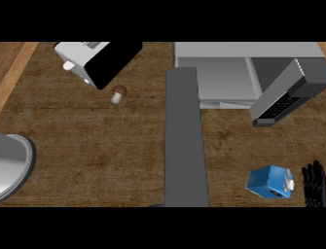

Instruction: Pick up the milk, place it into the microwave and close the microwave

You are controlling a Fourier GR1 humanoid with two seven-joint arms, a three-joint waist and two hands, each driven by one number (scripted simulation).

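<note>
Counter (86,146): open microwave (223,73), milk (271,181) outside

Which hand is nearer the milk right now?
Right. The right hand is just beside the milk, on its right. The microwave's open door reaches up the middle; the left hand isn't visible.

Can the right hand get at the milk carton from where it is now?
Probably yes: the right hand sits open just right of the blue milk carton, with nothing between them.
</note>
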